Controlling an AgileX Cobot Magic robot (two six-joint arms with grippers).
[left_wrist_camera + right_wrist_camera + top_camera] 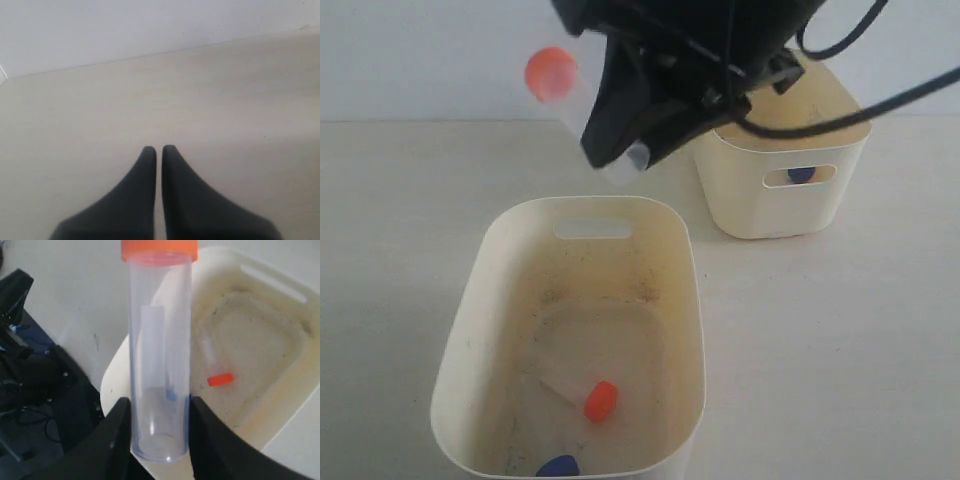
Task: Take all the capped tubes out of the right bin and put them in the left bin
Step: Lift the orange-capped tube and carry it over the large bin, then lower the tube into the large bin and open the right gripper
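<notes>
My right gripper (625,150) (159,412) is shut on a clear capped tube (160,355) with an orange cap (550,72), held in the air above the far end of the left bin (470,300). That speckled bin (280,390) holds an orange-capped tube (590,397) (214,362) and a blue cap (558,466) at its near end. The right bin (740,195) stands behind and to the right; a blue cap (801,174) shows through its handle slot. My left gripper (159,149) is shut on nothing over bare table.
Black cables (880,100) run from the right arm across the top of the right bin. The right wrist view shows dark robot hardware (35,390) beside the left bin.
</notes>
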